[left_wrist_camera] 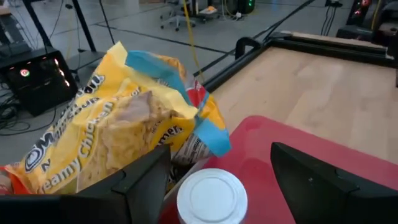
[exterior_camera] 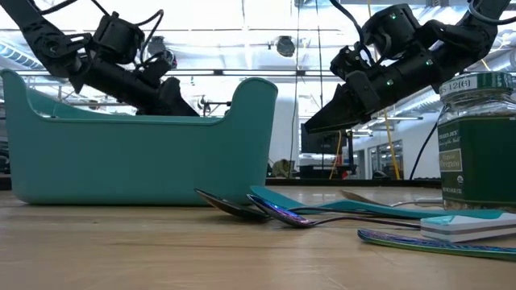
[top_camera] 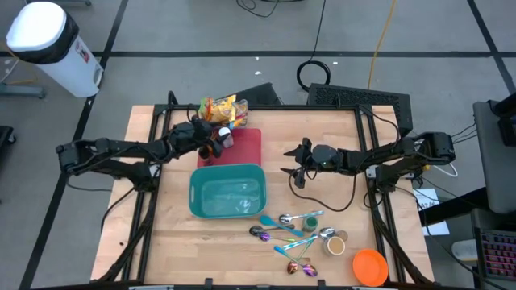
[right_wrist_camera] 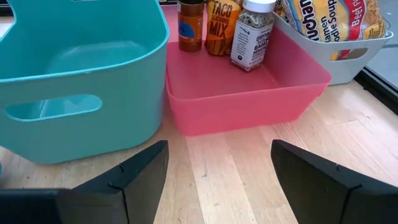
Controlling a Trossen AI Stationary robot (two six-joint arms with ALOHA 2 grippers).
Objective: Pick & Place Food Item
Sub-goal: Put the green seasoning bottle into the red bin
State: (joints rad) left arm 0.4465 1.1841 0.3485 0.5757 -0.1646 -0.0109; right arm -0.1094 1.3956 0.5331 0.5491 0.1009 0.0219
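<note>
A white-capped spice jar [left_wrist_camera: 211, 196] stands in the red bin [top_camera: 248, 145], next to a brown bottle [right_wrist_camera: 189, 25] and a taco mix packet [right_wrist_camera: 222, 25]. Yellow noodle packets [left_wrist_camera: 106, 130] lie in a grey basket [right_wrist_camera: 336, 59] behind the bin. My left gripper [left_wrist_camera: 219, 150] hangs open over the bin's far left corner [top_camera: 216, 143]. Its fingers stand on either side of the jar's cap, apart from it. My right gripper [top_camera: 292, 171] is open above bare table, right of the teal bin [top_camera: 193, 193] and facing both bins [right_wrist_camera: 219, 146].
The teal bin [exterior_camera: 137, 161] stands on the table in front of the red bin. Several spoons [top_camera: 286, 229], a glass jar [exterior_camera: 476, 145] and an orange bowl [top_camera: 371, 266] lie near the front right. Bare wood shows between the bins and my right gripper.
</note>
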